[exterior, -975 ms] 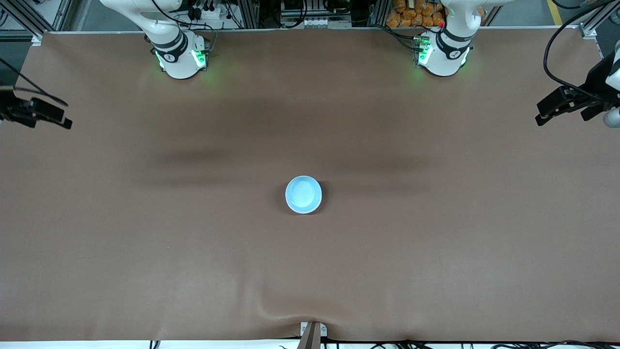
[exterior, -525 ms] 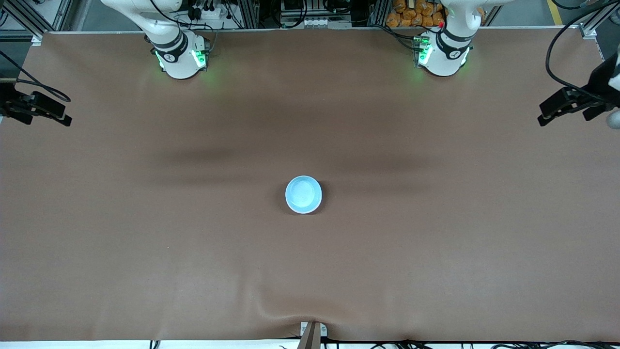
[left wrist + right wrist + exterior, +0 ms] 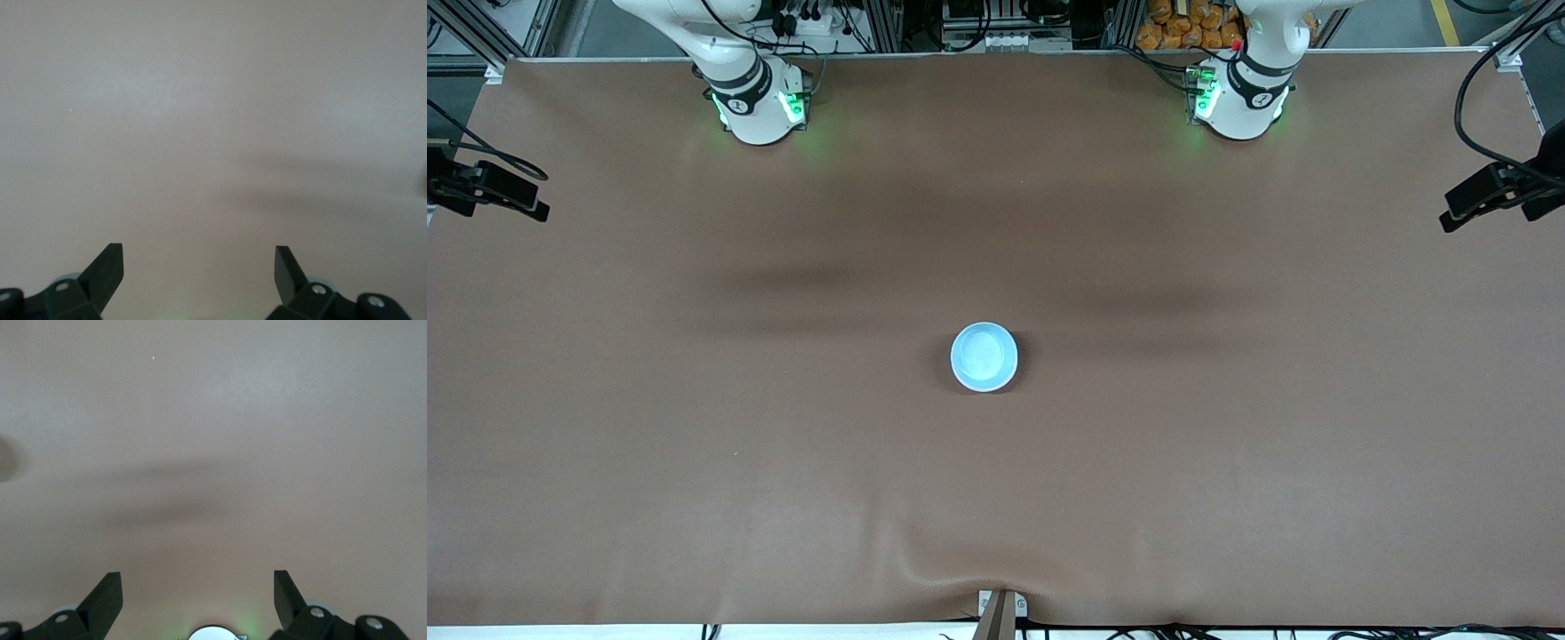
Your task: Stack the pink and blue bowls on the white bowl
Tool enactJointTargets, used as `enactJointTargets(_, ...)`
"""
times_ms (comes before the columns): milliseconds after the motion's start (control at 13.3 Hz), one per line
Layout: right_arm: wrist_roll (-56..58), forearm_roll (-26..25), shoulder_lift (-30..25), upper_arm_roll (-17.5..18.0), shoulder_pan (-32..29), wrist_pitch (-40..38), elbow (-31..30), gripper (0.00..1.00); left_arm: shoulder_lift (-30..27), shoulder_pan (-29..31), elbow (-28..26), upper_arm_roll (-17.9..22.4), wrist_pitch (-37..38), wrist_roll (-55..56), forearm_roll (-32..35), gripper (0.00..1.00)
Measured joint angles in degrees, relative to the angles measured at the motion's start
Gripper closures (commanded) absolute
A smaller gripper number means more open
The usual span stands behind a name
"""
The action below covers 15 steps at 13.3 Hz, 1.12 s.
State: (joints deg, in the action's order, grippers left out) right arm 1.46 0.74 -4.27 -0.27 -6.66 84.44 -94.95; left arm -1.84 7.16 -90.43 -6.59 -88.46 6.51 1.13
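Observation:
The light blue bowl (image 3: 983,356) sits upright on the brown table near its middle. The pink bowl and the white bowl do not show as separate things in any view. My left gripper (image 3: 1489,212) hangs open and empty over the left arm's end of the table, well away from the bowl. In the left wrist view my left gripper (image 3: 199,260) has only bare table between its fingers. My right gripper (image 3: 498,206) hangs open and empty over the right arm's end of the table. In the right wrist view my right gripper (image 3: 198,583) is also over bare table.
The brown table cover (image 3: 996,498) has a wrinkle at the edge nearest the front camera. The two arm bases (image 3: 760,102) (image 3: 1238,98) stand along the edge farthest from it. The right arm's base (image 3: 213,633) shows between the fingers in the right wrist view.
Both grippers have drawn outward toward their own ends of the table. The blue bowl has not moved.

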Motion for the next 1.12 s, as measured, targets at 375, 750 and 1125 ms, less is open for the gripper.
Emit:
enactJointTargets(375, -0.01, 0.00, 0.09, 0.28, 0.01, -1.41, 2.43, 0.00, 1.71, 0.01, -0.01, -0.08, -0.43, 0.00, 0.00, 0.00)
enactJointTargets(750, -0.01, 0.00, 0.58, 0.68, 0.08, -1.09, 2.50, 0.00, 3.11, 0.24, -0.13, -0.03, -0.60, 0.00, 0.00, 0.00)
enactJointTargets(1125, -0.01, 0.00, 1.00, 0.74, 0.10, -1.07, 2.51, 0.00, 3.33, 0.11, -0.13, -0.07, -0.66, 0.00, 0.00, 0.00)
